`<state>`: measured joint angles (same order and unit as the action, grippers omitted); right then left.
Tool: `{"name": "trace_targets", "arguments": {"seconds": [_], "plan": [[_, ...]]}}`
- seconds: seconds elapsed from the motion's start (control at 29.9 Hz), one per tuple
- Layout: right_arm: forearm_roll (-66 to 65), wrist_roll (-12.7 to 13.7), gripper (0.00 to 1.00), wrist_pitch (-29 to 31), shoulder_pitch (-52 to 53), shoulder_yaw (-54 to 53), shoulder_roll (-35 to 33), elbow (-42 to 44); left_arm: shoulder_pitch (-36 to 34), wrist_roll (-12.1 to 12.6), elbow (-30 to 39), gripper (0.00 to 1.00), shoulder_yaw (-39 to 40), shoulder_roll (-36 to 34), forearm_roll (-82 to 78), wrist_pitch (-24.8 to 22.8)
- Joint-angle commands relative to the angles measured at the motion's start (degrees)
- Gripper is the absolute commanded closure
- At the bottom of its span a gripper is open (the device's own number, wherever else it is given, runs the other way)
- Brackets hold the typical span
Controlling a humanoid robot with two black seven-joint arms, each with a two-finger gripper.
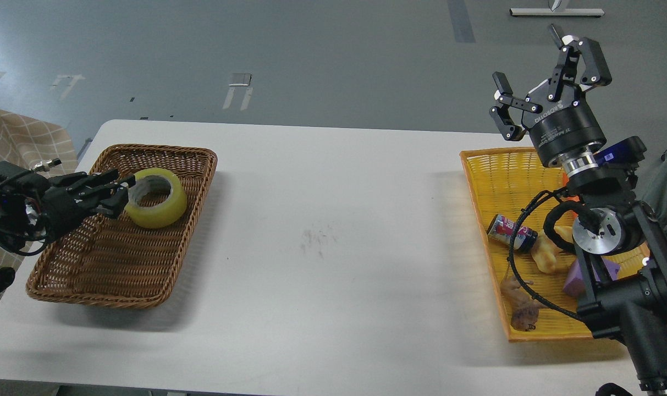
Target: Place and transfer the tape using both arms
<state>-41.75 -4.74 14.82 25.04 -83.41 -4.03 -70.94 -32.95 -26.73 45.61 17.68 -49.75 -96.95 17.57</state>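
Tape (pixel 156 198) sits in brown basket (pixel 91 264).

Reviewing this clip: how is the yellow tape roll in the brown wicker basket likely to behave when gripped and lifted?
The tape roll is a thick ring on a cardboard core, so probably stiff under a pinch. Its smooth glossy outside may slip. Being round, it could roll if set on edge. The left gripper is at its rim.

Left arm (pixel 14 212) enters low from the left edge, lying nearly level; its gripper (pixel 125 192) points rightward, fingers (pixel 110 177) open at the tape (pixel 156 198). Right arm (pixel 619 247) rises from the lower right corner — wrist upright, gripper (pixel 550 69) raised highest, its fingers (pixel 594 58) spread wide apart, holding nothing.
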Motion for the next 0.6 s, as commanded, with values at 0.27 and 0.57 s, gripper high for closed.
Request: {"name": "trace_targets", "arguments": {"seconds": [0.27,0.57], "plan": [[0.0,-0.01,0.0,0.12,-0.87,-0.09,-0.02,-0.08,-1.15,-0.07,-0.97,0.02,0.78,0.97,10.88,0.27],[-0.09,-0.01,0.0,1.61,-0.78,0.08,-0.19,-0.61,-11.77,-0.16,7.45,0.02,1.13,0.63,36.46,-5.86]]}}
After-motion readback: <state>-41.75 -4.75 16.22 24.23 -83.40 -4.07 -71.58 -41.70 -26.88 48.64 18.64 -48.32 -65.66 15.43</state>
